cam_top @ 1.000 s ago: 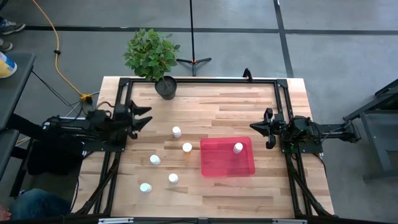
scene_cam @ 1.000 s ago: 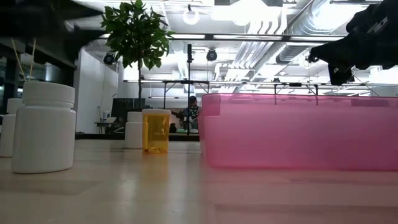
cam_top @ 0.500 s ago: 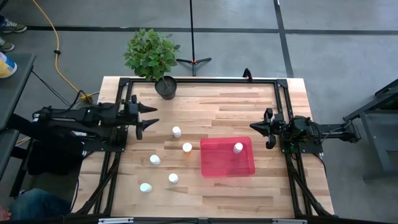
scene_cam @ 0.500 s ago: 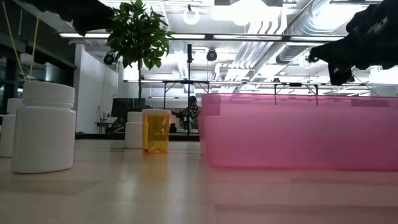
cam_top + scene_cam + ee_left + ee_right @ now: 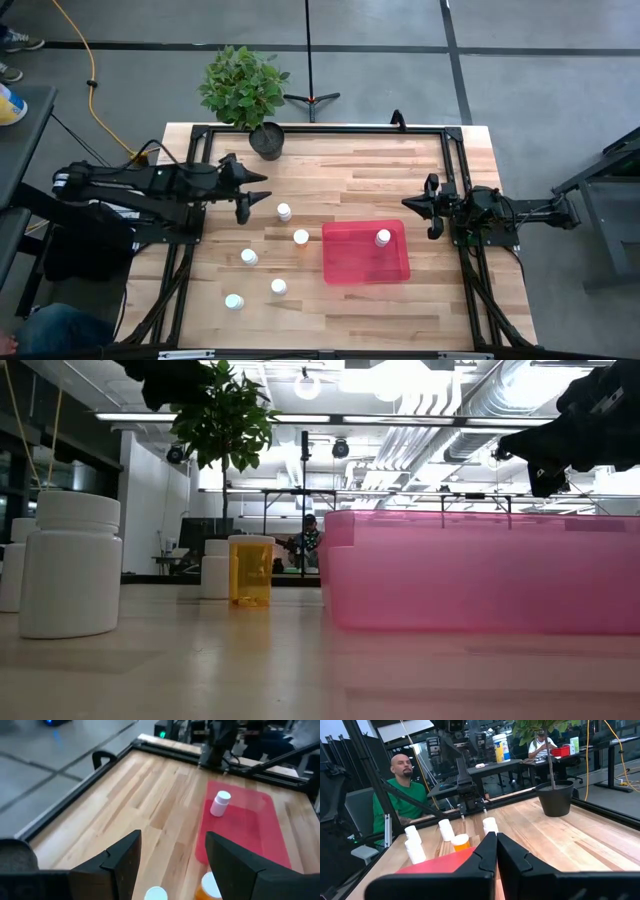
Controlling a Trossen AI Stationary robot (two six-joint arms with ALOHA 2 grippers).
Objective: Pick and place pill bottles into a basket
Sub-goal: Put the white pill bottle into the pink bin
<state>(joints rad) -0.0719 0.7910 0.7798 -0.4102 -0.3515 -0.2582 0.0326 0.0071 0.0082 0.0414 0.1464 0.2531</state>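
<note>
the left gripper (image 5: 252, 191) is seen reaching out over the wooden table (image 5: 360, 160), its two fingers (image 5: 122, 862) held apart with nothing between them. it hangs above the boards, still well above and short of the nearest pill bottle (image 5: 284, 211), with no contact made. from the left wrist view, a white cap (image 5: 156, 893) and an orange-bodied bottle (image 5: 209, 889) are caught just beyond the fingertips.

five bottles are counted loose on the table: the one nearest the gripper, a second (image 5: 301, 237) close to the red basket's left edge, a third (image 5: 248, 257) further left, a fourth (image 5: 278, 287) and a fifth (image 5: 233, 301) toward the near side. a sixth bottle (image 5: 383, 237) is found standing upright inside the basket (image 5: 350, 270), near its far right corner. the basket is set flat on the table between the two arms.

the right gripper (image 5: 433, 207) is parked at the right side of the table, well apart from the basket, its fingers (image 5: 485, 852) pressed together on nothing.

a potted plant (image 5: 266, 140) is placed at the table's far edge, left of centre. in the right wrist view a person in a green top (image 5: 402, 802) is seated beyond the table.
</note>
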